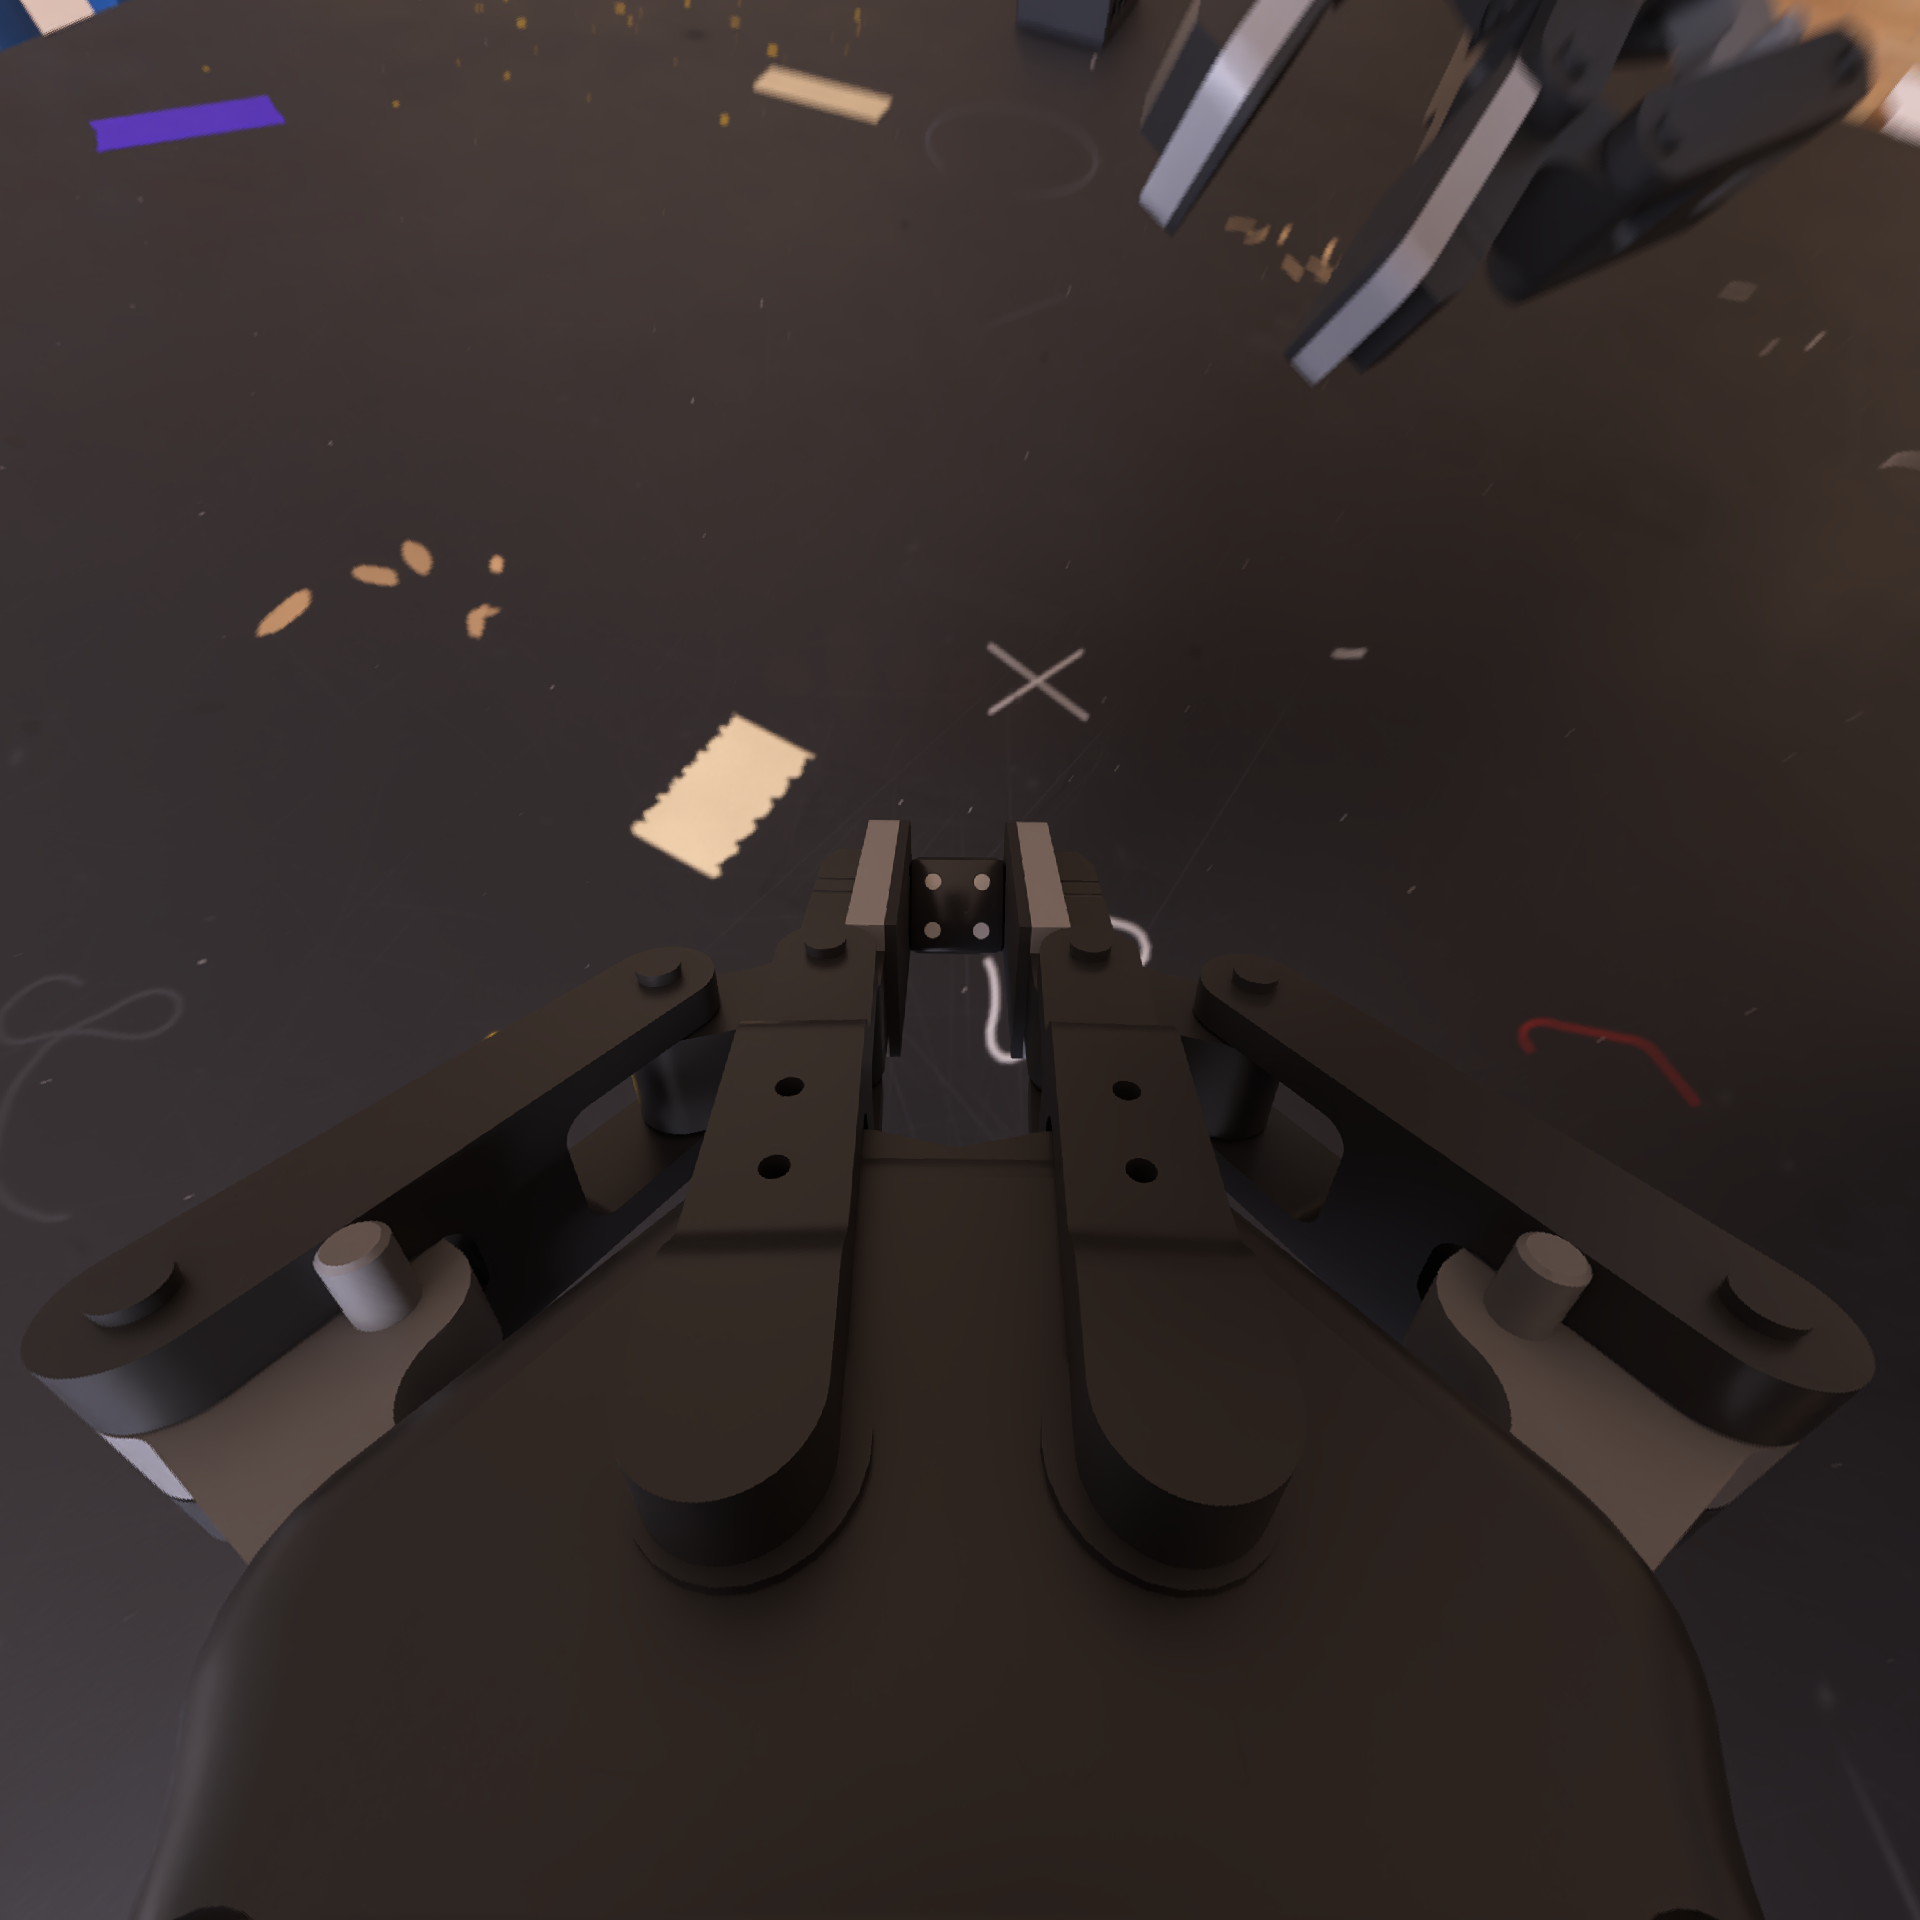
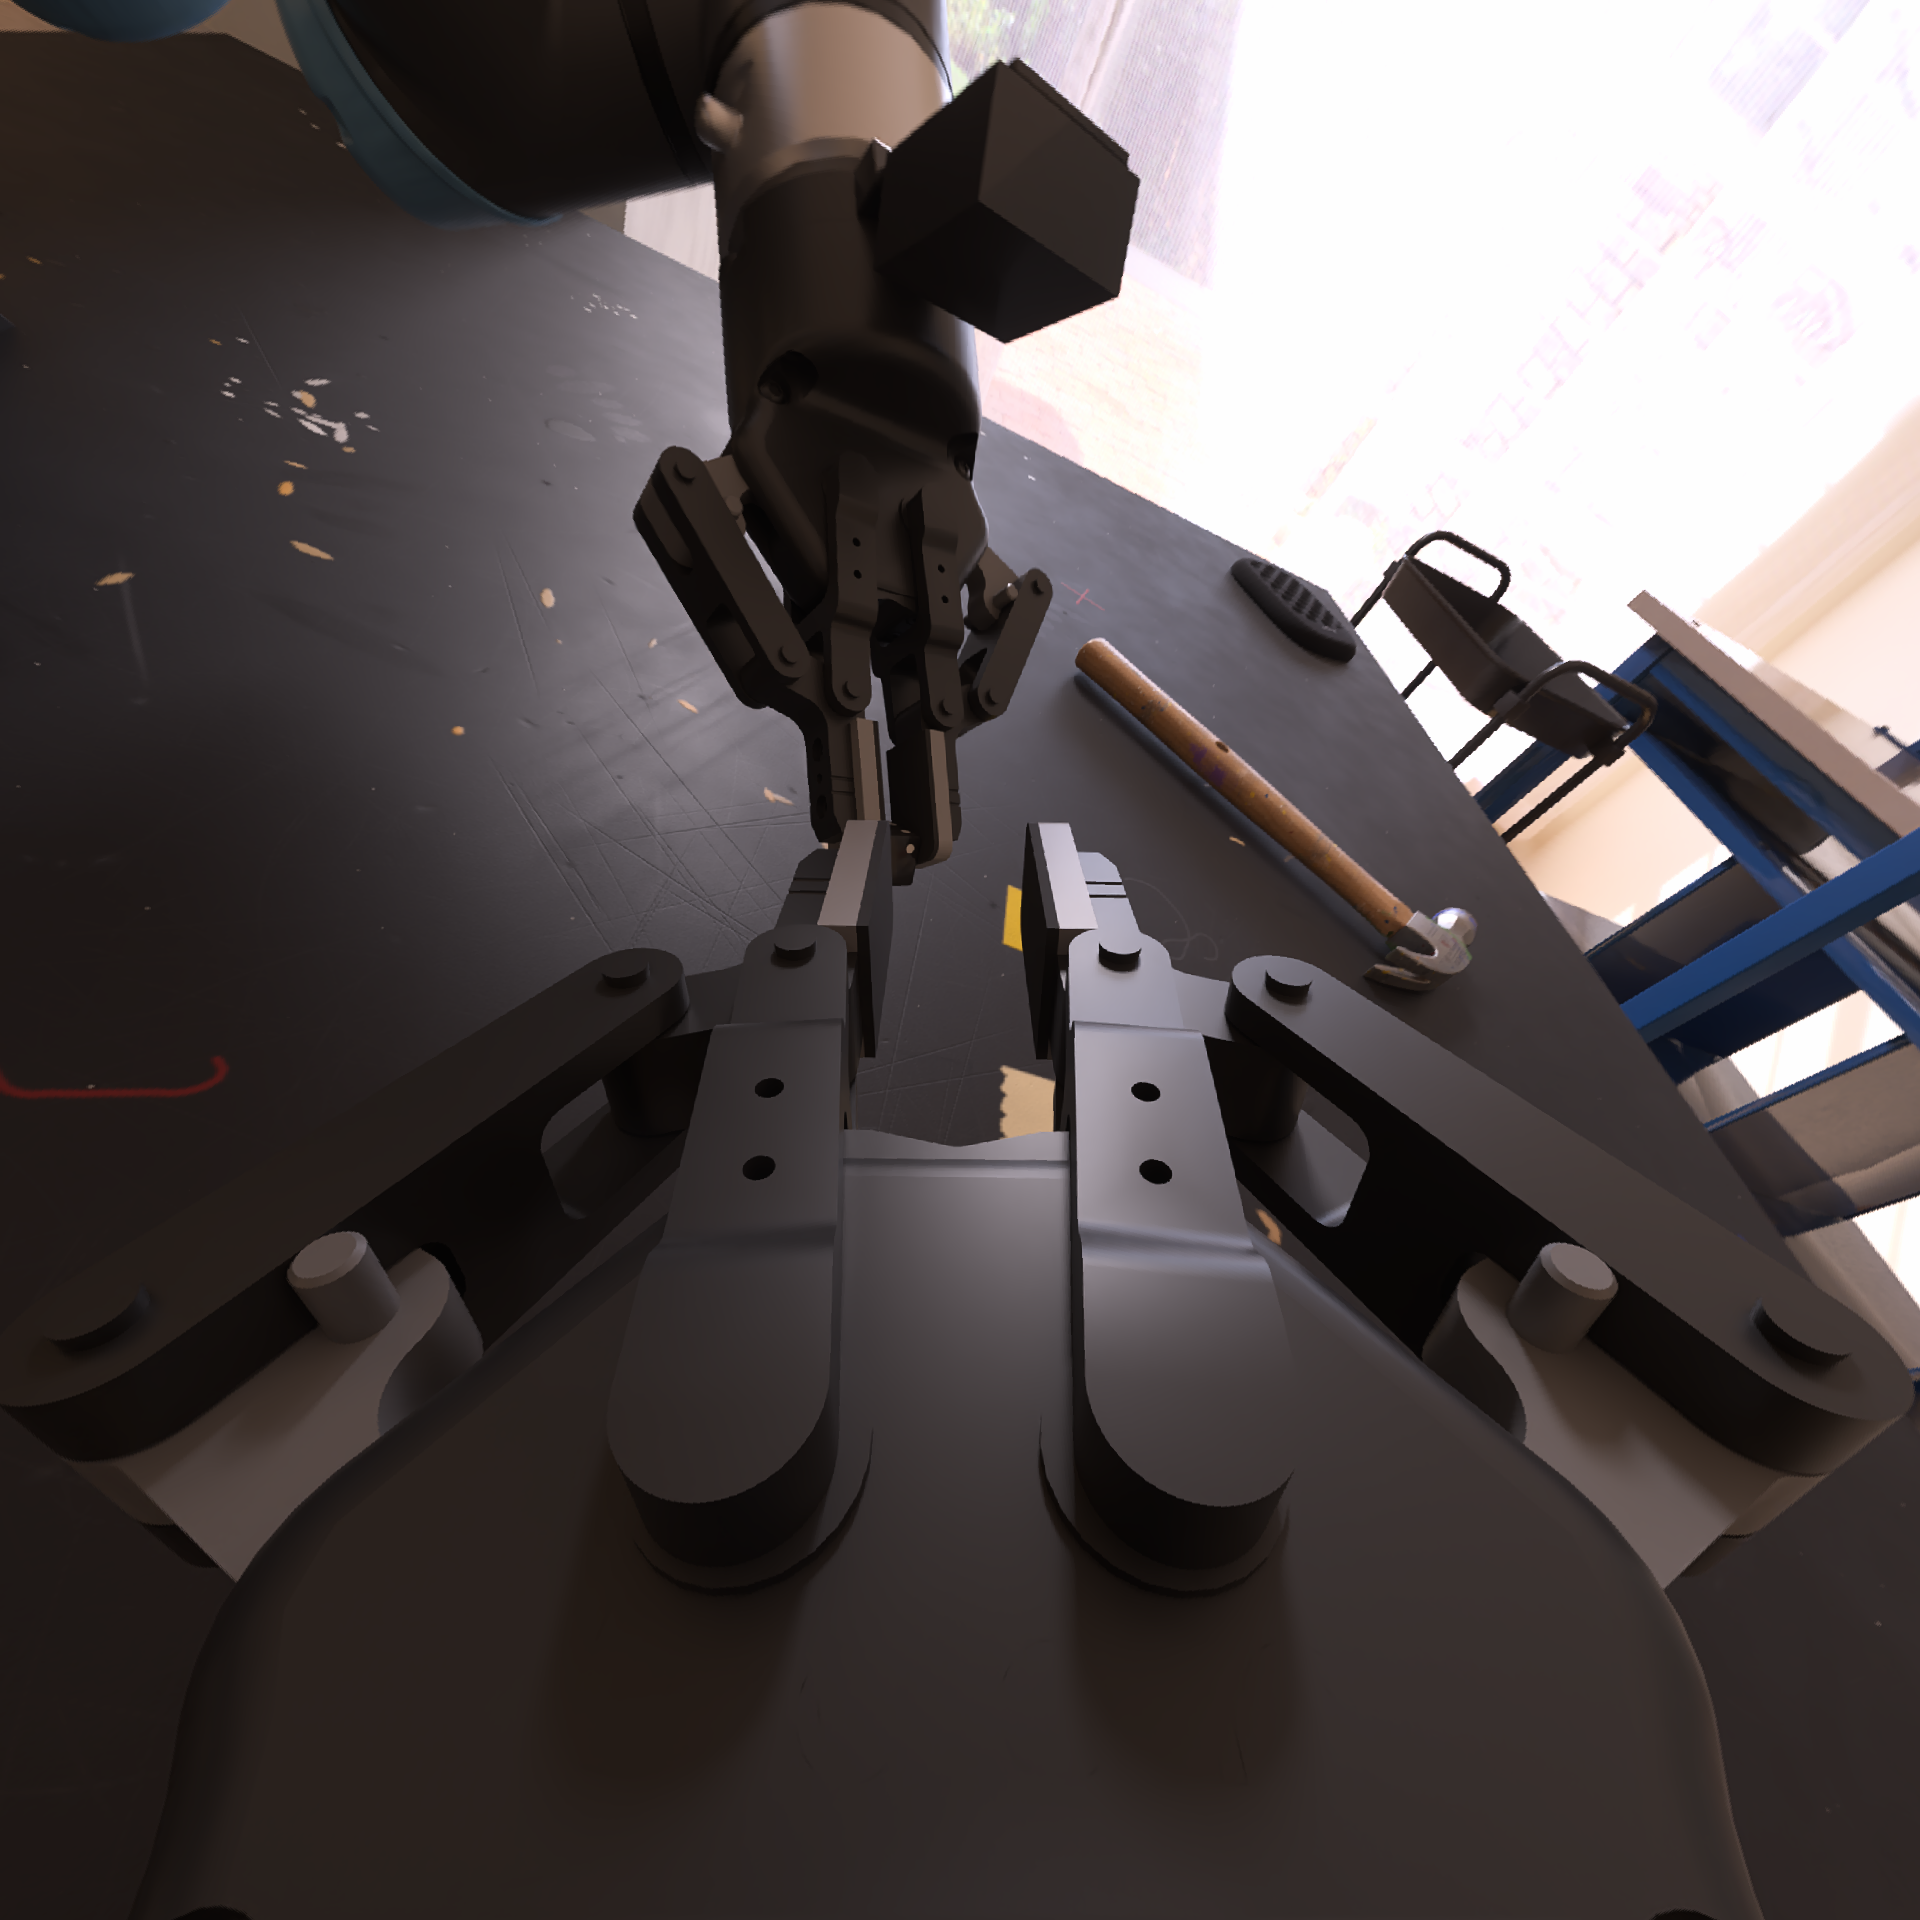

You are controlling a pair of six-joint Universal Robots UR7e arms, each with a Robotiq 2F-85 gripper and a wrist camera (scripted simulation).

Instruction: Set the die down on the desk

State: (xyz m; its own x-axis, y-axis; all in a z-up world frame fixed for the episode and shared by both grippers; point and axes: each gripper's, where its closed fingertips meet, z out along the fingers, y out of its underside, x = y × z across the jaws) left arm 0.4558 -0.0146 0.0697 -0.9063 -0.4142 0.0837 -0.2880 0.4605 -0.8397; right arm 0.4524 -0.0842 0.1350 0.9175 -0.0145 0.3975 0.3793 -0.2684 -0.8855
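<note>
A small black die (image 1: 957, 904) with white pips sits pinched between the pads of my left gripper (image 1: 957, 883), which is shut on it just above the dark desk (image 1: 1351, 831). The face towards the camera shows four pips. In the right wrist view the left gripper (image 2: 899, 821) hangs over the desk (image 2: 520, 779) with the die barely showing between its fingertips. My right gripper (image 2: 956, 883) is open and empty, its tips close in front of the left gripper's tips. It also shows at the top right of the left wrist view (image 1: 1351, 208).
A wooden-handled hammer (image 2: 1262, 805) lies on the desk to the right. A black oval object (image 2: 1294, 608) sits near the far edge. Tape pieces (image 1: 724, 795), a white cross mark (image 1: 1037, 682) and scribbles mark the desk. A blue-framed rack (image 2: 1714, 883) stands beyond the edge.
</note>
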